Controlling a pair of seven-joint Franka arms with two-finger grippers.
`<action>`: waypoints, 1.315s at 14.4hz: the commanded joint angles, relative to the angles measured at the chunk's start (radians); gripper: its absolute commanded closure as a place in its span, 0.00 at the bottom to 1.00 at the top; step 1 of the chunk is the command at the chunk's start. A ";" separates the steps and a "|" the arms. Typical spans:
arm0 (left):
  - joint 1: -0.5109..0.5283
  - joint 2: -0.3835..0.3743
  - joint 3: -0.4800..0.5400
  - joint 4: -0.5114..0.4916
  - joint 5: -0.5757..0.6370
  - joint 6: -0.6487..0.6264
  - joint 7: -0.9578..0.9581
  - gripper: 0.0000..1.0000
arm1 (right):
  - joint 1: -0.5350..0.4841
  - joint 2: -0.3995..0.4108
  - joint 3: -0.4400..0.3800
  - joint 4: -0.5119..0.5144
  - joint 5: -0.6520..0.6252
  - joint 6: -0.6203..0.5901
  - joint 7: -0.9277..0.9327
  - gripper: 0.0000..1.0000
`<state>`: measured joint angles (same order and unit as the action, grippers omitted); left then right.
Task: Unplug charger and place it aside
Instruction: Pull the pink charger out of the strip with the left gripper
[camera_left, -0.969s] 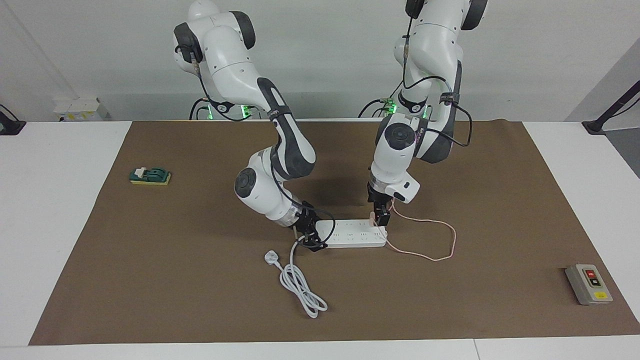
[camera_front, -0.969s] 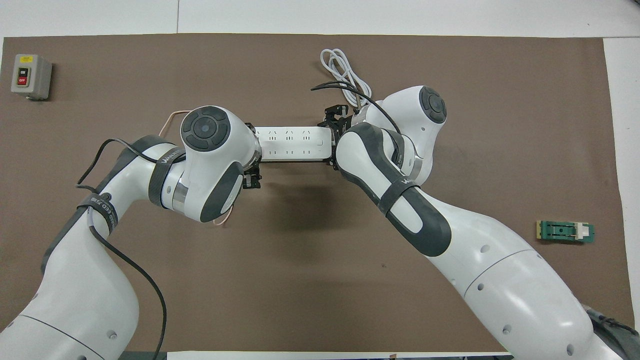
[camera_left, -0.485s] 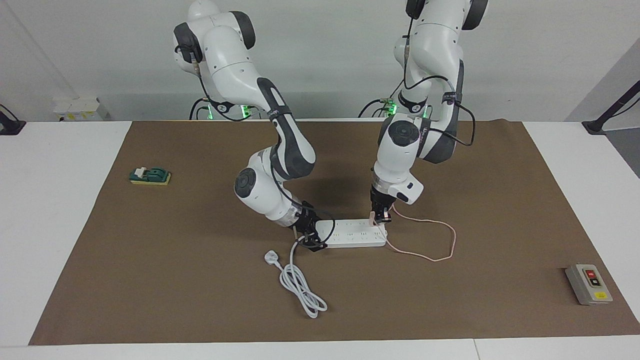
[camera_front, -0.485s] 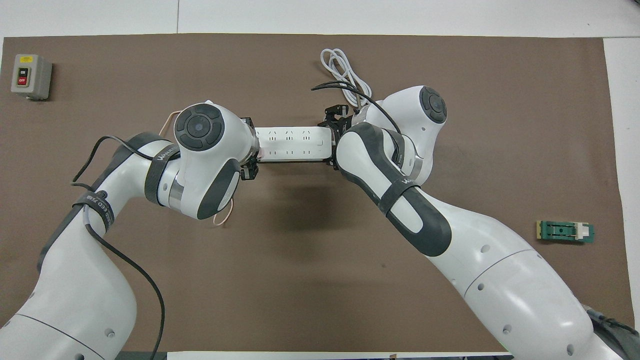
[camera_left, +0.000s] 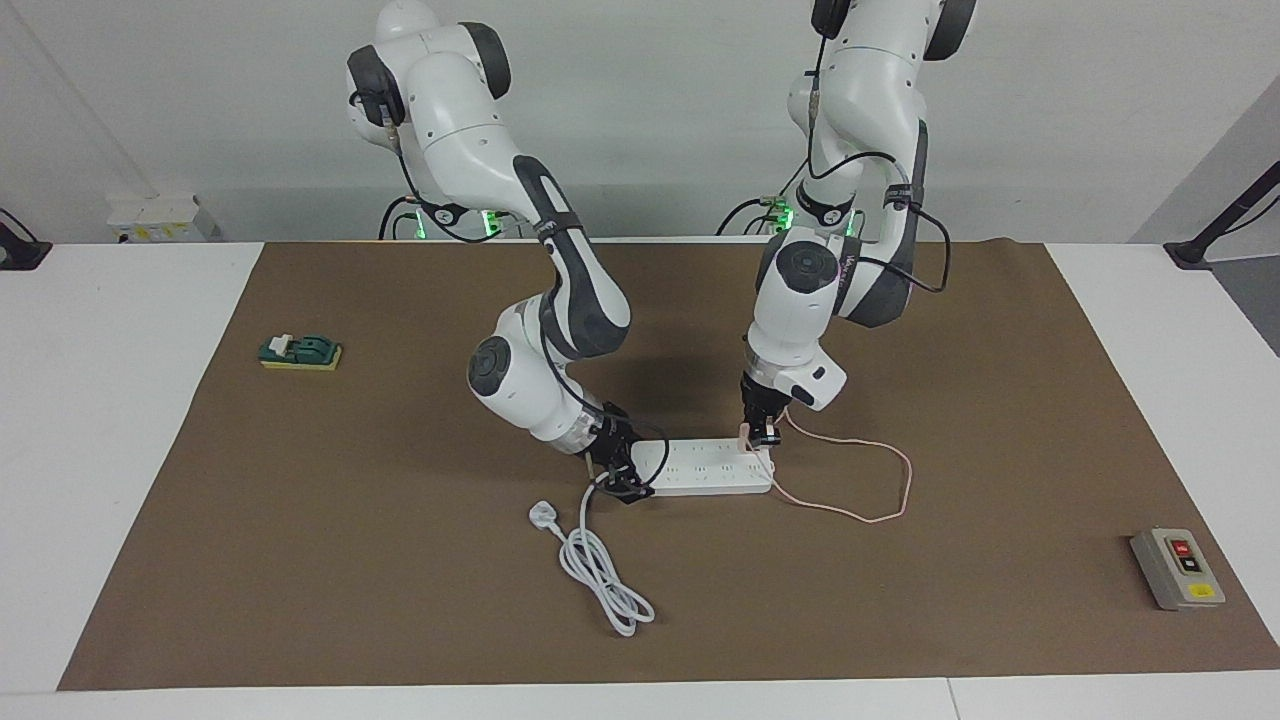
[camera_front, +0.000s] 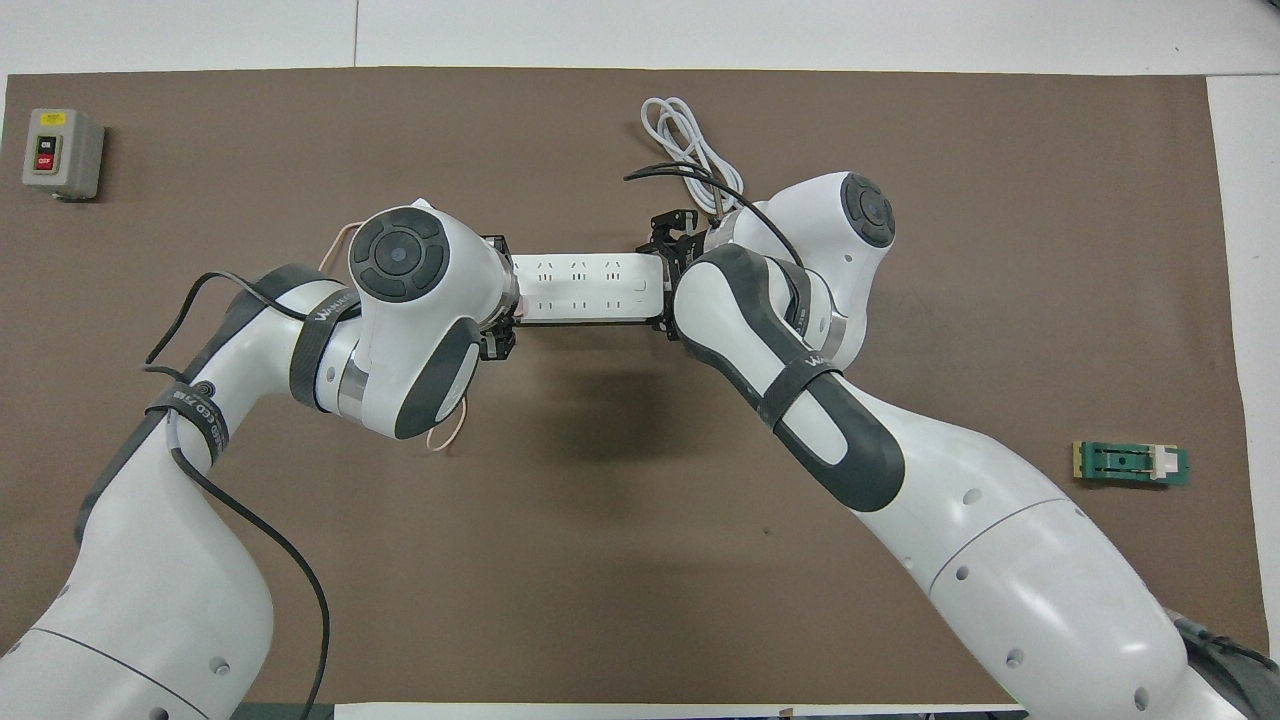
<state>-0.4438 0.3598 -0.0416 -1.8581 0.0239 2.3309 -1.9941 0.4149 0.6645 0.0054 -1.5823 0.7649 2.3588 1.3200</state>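
1. At the power strip (camera_left: 708, 467), the left hand (camera_left: 762, 435) pinches the charger (camera_left: 745, 436), plugged in at the strip's end toward the left arm.
2. At the other end, the right hand (camera_left: 618, 470) sits on the strip; its fingers are wide apart.
3. Judged light and rigid, the charger is best gripped by its cube body; its thin cable (camera_left: 868, 515) is limp.
4. No containers appear.
5. Farthest: switch box (camera_left: 1177, 568).

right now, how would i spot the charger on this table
Find the white power strip mid-mat. At its end toward the left arm, under the left pincer, stands the charger: a small pale pink cube trailing a thin pink cable, unlike the strip's thick white cord.
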 joint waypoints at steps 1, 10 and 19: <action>-0.018 -0.009 0.000 0.014 -0.009 -0.103 0.023 1.00 | -0.007 0.029 0.007 0.013 0.034 0.062 -0.024 1.00; -0.019 -0.041 -0.001 0.112 -0.019 -0.321 0.026 1.00 | -0.007 0.033 0.007 0.015 0.034 0.065 -0.024 1.00; -0.001 -0.123 0.008 0.163 -0.019 -0.485 0.344 1.00 | -0.005 0.033 0.007 0.016 0.037 0.063 -0.019 1.00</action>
<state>-0.4512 0.2664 -0.0462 -1.6992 0.0160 1.8981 -1.7702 0.4141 0.6645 0.0055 -1.5836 0.7712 2.3591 1.3204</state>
